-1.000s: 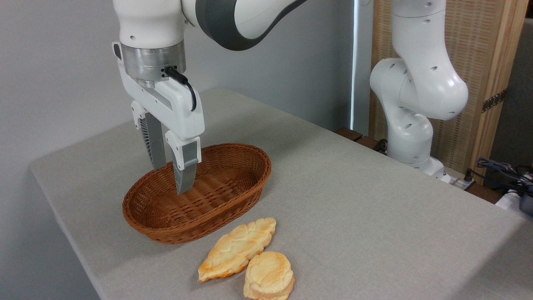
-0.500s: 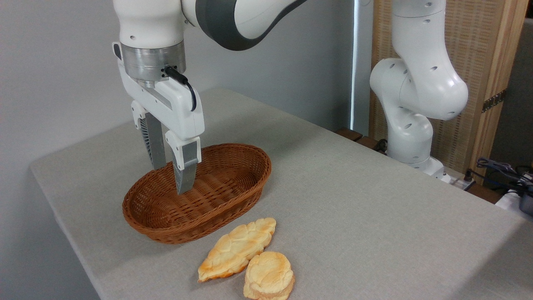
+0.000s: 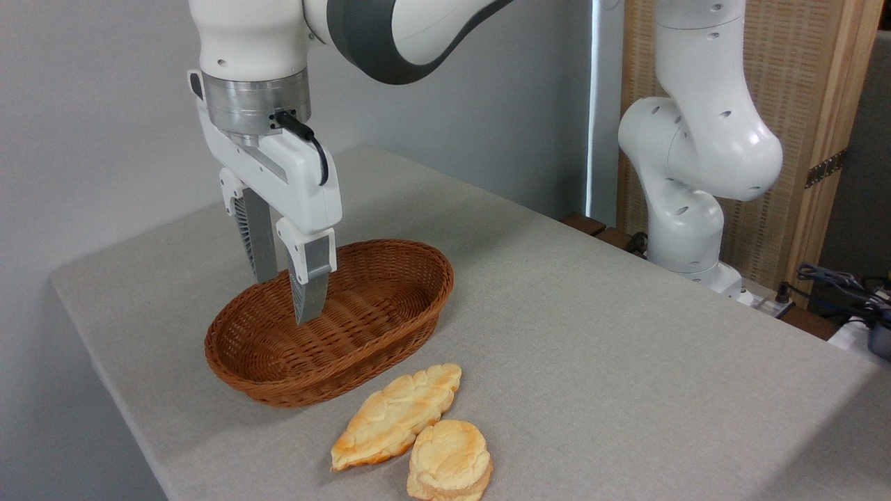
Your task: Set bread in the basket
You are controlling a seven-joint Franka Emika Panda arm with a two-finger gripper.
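The bread (image 3: pixel 449 460), a small thick golden-tan bun, lies on the table near the front edge. It touches a longer flat leaf-shaped bread (image 3: pixel 395 415) to its upper left. The oval brown wicker basket (image 3: pixel 390 332) sits further back to the left, with nothing in it. My gripper (image 3: pixel 285 299) hangs over the basket's left half, pointing down, open, with nothing between its fingers (image 3: pixel 310 292). It is well apart from the bun.
The grey cloth-covered table (image 3: pixel 592 348) stretches to the right of the basket. The robot's white base column (image 3: pixel 686 209) stands at the back right, with cables (image 3: pixel 835 285) beside it. The table's front edge runs close to both breads.
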